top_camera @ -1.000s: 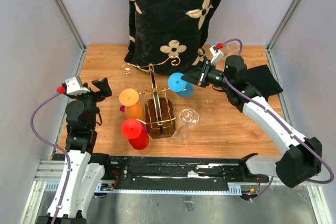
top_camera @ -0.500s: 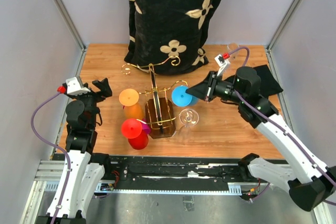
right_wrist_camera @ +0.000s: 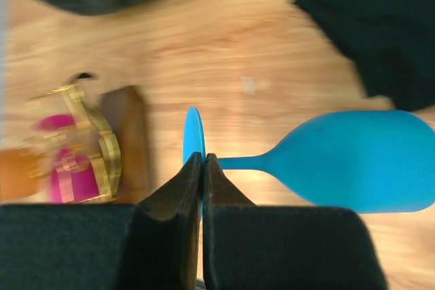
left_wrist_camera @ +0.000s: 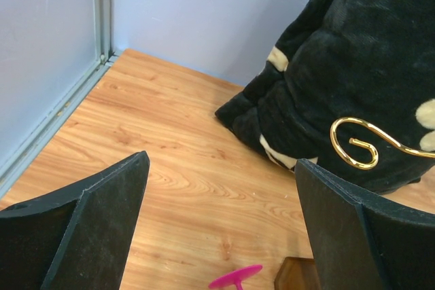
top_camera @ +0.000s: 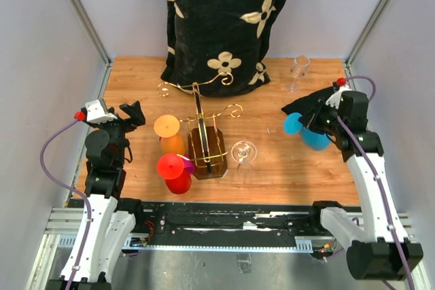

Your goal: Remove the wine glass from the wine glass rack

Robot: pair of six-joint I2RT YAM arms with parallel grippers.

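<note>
Rack [top_camera: 206,151] holds orange glass [top_camera: 168,129], red glass [top_camera: 172,167]; blue glass [top_camera: 315,140] in right jaws.

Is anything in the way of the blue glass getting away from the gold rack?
Nothing visible. The right gripper is shut on the blue wine glass, which is well to the right of the wine glass rack, touching none of its arms.

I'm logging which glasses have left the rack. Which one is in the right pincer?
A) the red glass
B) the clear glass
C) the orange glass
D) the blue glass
D: the right pincer is shut at the foot of the blue glass, held on its side well to the right of the rack.
</note>
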